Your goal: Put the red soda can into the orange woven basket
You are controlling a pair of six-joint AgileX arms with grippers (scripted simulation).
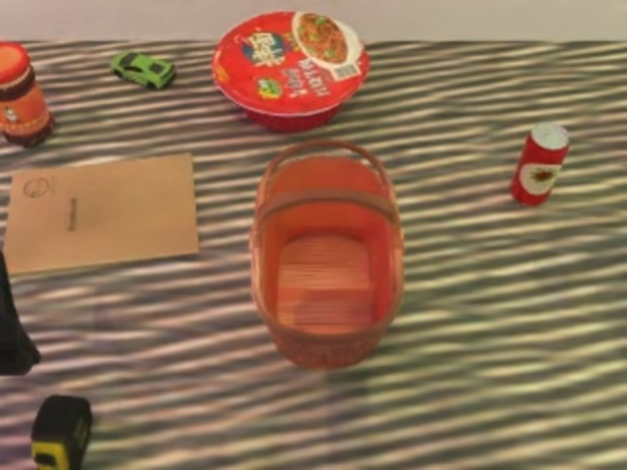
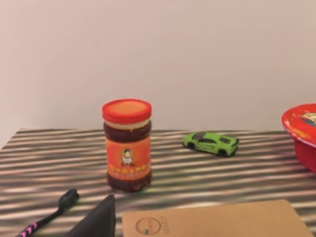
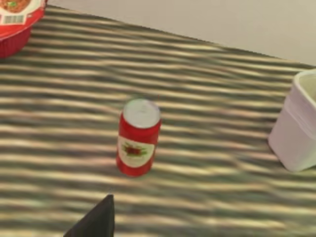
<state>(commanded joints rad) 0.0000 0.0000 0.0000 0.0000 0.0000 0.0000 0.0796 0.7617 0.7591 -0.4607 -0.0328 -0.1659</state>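
Can (image 1: 539, 164) standing right of basket (image 1: 326, 253) (untouched, everything remaining); neither pincer's state is showing, cannot tell.

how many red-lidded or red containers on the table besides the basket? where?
3. The red soda can stands upright at the table's right. The noodle bowl sits at the far edge, behind the orange woven basket. The sauce jar stands at the far left. More may lie outside view.
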